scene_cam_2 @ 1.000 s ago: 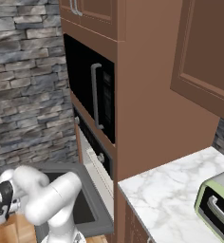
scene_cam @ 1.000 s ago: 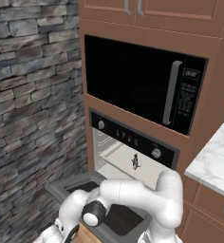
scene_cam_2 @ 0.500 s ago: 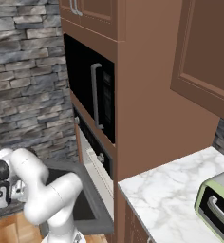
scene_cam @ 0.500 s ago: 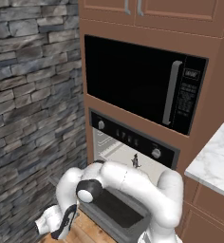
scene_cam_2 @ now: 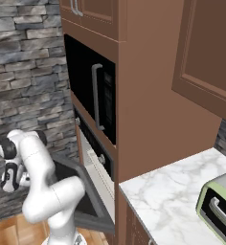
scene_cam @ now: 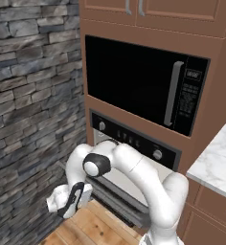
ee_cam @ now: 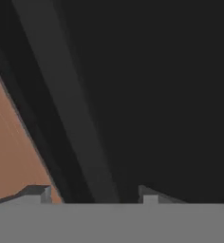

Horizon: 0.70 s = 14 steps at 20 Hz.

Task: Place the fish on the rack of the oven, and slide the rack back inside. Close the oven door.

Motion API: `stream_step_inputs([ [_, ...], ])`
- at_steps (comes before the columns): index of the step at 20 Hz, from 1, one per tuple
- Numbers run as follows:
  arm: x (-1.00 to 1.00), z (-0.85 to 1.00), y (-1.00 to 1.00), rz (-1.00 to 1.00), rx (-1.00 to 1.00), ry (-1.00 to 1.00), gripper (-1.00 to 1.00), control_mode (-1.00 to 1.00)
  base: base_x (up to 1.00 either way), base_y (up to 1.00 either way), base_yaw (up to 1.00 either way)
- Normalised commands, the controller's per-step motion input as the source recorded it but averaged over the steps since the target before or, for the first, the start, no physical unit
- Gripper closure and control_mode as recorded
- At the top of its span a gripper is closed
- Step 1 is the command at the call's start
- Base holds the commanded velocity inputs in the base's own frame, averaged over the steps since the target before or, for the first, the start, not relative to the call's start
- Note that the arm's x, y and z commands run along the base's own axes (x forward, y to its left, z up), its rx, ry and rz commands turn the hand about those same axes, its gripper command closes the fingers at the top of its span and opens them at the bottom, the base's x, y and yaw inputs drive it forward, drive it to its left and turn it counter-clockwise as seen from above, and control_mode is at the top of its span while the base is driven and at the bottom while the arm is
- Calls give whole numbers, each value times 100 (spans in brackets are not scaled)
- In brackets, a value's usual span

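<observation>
The oven (scene_cam: 134, 141) sits in brown cabinetry under a black microwave. Its oven door (scene_cam: 118, 205) (scene_cam_2: 86, 201) is partly open, tilted up at an angle. My arm reaches down past the door's left front edge. The gripper (scene_cam: 69, 205) (scene_cam_2: 9, 181) points forward at the door's outer face. In the hand view the gripper (ee_cam: 94, 194) is open, its tips straddling a grey band along the dark oven door (ee_cam: 156, 95). I cannot tell if they touch it. A pale interior (scene_cam_2: 98, 167) shows in the cavity; the rack cannot be made out. The fish is out of view.
The black microwave (scene_cam: 134, 81) with a vertical handle is above the oven. A stone wall (scene_cam: 28, 95) stands close on the left. Wooden floor (scene_cam: 100, 227) lies below the door. A marble counter (scene_cam_2: 172, 191) with a green toaster oven (scene_cam_2: 220, 206) is to the right.
The arm has risen from low at the open door's left front edge, and the door is now partly raised. The fingers have drawn closer together.
</observation>
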Motion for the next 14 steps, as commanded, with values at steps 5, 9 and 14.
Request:
stream_step_inputs([
  [5, 14, 67, -100, -32, -23, -4, -100, -100, 0, 0, 0],
  [9, 23, 67, -100, -32, -21, -2, -100, -100, 0, 0, 0],
  [14, 44, 55, -100, -32, -19, 0, -100, -100, 0, 0, 0],
])
